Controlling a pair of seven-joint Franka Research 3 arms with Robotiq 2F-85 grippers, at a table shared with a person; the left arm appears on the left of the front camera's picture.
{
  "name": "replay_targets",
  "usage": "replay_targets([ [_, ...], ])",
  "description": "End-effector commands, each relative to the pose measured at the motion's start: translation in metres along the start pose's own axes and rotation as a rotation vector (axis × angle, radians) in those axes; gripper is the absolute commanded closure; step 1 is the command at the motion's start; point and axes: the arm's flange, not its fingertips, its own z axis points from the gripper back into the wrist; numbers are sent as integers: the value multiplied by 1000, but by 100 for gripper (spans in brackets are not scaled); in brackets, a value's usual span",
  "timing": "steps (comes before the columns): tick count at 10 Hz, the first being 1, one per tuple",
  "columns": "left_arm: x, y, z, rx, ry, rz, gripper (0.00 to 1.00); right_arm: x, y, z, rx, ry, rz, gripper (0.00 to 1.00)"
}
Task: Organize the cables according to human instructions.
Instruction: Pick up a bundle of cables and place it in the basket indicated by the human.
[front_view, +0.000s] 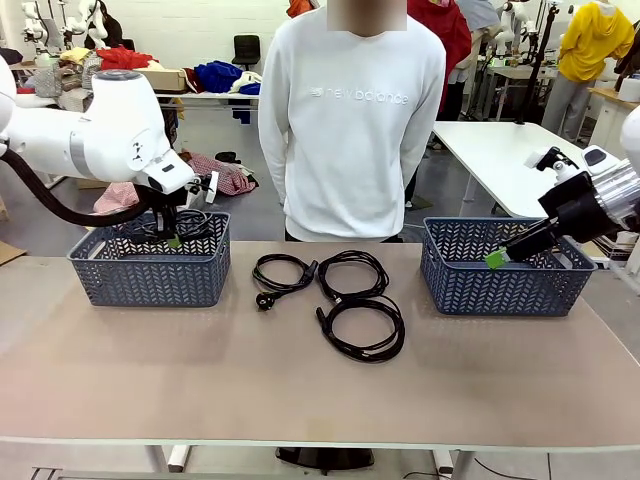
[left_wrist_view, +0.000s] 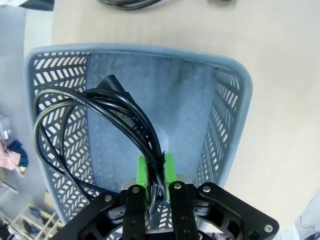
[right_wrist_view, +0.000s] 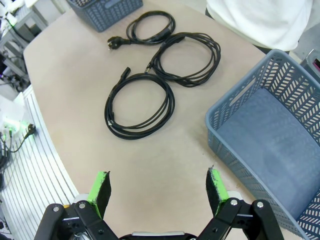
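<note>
Beige table (front_view: 200, 380), three loose cables (front_view: 365, 353); left gripper (left_wrist_view: 156, 170) clamps fourth cable (left_wrist_view: 152, 145); right gripper (right_wrist_view: 159, 180) wide.

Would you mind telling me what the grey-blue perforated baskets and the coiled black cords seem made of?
Grey-blue perforated baskets: likely moulded plastic, matte, with uniform herringbone slots. Coiled black cords: probably rubber or PVC sheathing, slight sheen, bending softly.

table (front_view: 300, 410) bare across lower frame, cable coils (front_view: 365, 353) centre, left basket (front_view: 150, 275), right basket (front_view: 500, 285) flanking, person (front_view: 350, 120) blocking upper centre
</note>
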Motion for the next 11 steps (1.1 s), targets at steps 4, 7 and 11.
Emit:
replay_targets([
  [4,-6,6,-1,-2,16,20,46,1,-4,0,16,-24,20,0],
  [7,-8,2,6,-34,12,29,42,1,-4,0,16,-24,20,0],
  [11,-9,-1,5,-82,-6,37,3,1,-4,0,16,-24,20,0],
])
